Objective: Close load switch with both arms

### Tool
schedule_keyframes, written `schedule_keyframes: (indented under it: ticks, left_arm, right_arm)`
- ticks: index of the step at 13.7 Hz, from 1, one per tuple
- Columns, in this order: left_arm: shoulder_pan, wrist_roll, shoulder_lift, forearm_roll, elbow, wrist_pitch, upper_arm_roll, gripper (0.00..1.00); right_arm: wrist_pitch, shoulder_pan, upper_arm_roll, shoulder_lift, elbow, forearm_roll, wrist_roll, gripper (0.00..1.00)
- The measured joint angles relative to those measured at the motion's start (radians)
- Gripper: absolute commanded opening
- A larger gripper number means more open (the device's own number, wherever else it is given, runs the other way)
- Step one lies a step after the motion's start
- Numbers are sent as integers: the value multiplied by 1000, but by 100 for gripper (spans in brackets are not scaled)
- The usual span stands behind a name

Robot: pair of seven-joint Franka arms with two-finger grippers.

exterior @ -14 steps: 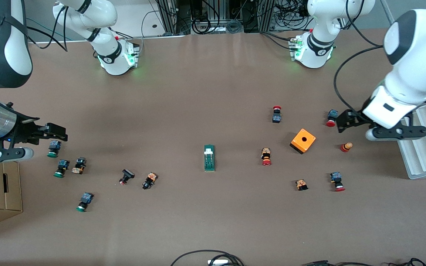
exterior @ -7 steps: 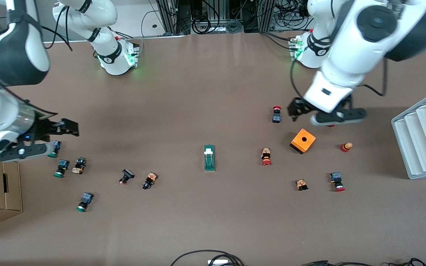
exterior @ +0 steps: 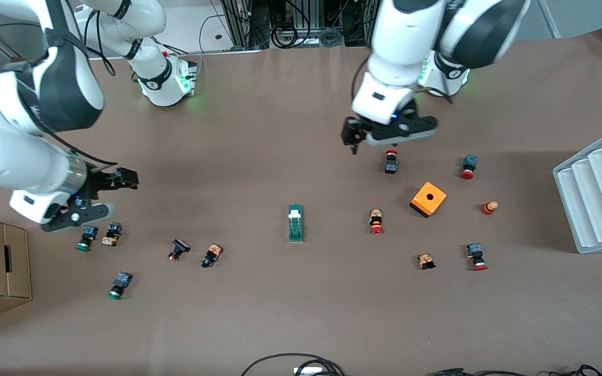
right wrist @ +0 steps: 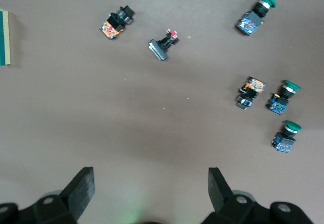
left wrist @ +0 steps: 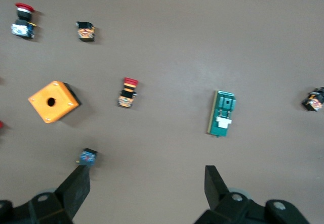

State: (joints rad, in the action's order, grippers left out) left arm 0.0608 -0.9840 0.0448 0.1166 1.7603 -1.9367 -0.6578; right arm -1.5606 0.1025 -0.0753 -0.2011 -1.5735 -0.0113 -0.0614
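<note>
The load switch [exterior: 296, 223] lies mid-worktop [exterior: 280, 130], untouched. My left pincer [exterior: 354, 137] hangs wide at its one o'clock, my right pincer [exterior: 123, 180] wide at nine o'clock.

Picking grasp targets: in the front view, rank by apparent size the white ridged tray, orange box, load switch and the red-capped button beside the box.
1. white ridged tray, cut off at the frame edge
2. orange box and load switch: too alike to rank
3. red-capped button
</note>
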Motion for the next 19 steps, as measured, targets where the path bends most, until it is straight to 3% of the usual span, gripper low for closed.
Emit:
schedule_keyframes:
  ticks: [3,8,15,19]
  left_arm:
    - [0,-177,30,137,39,-50,-105,100]
    - [5,-462,160,395,58,-97,-277,100]
    - [118,-716,330,613,-21,-123,-293,100]
    - [218,-890,447,846,-44,-120,-287,100]
  right_arm:
    - [0,1,3,-1,0,0,0,100]
    - [-13,0,4,-2,2,0,0,100]
    - [-60,0,4,-33,2,63,0,100]
    - [-135,2,2,-57,2,71,0,100]
